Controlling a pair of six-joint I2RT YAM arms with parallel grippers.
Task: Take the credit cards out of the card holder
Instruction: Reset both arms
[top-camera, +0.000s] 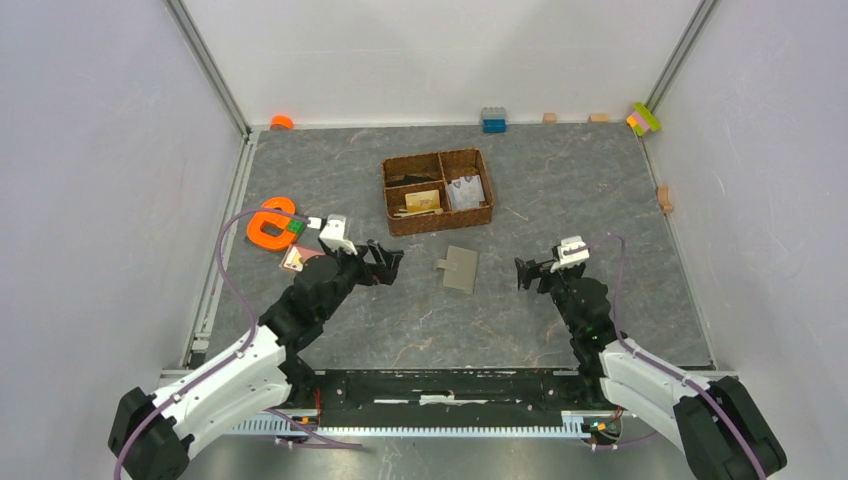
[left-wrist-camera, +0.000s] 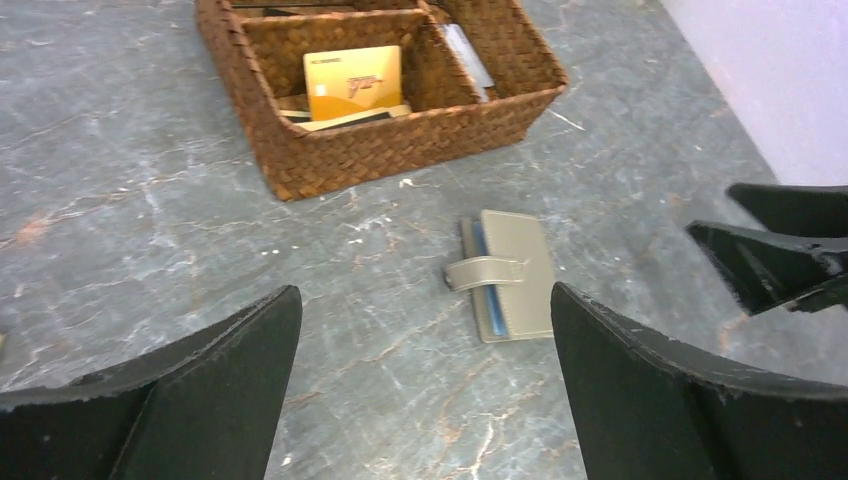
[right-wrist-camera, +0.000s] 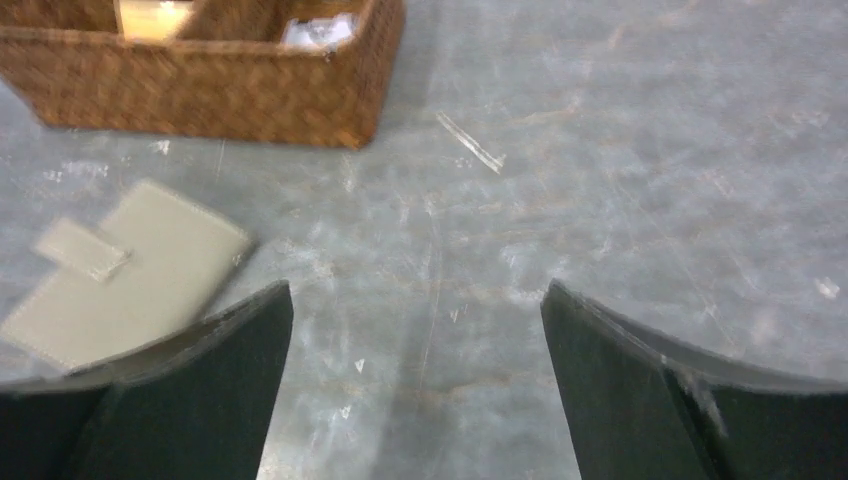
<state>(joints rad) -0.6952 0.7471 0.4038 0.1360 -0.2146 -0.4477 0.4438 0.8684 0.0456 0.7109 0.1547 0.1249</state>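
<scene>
- The card holder (left-wrist-camera: 518, 268), a flat grey-olive case, lies on the grey marbled table (top-camera: 600, 200) between the 2 grippers, touching neither.
- The holder is folded, with its tab (left-wrist-camera: 485, 272) across one long edge. A thin blue strip shows along that edge.
- The holder sits near the brown woven basket (left-wrist-camera: 400, 150), on the robot's side of it and apart from it.
- 1 orange-tan credit card (left-wrist-camera: 352, 80) leans in the basket's near-left compartment, on top of a paler flat item.
- The right compartment holds pale flat items, possibly further cards; the view is too small to confirm.
- The left gripper (left-wrist-camera: 425, 295) has its jaws wide apart with nothing between them. It is aimed at the holder.
- The right gripper (right-wrist-camera: 415, 290) also has its jaws spread and empty. The holder is off to its left.
</scene>
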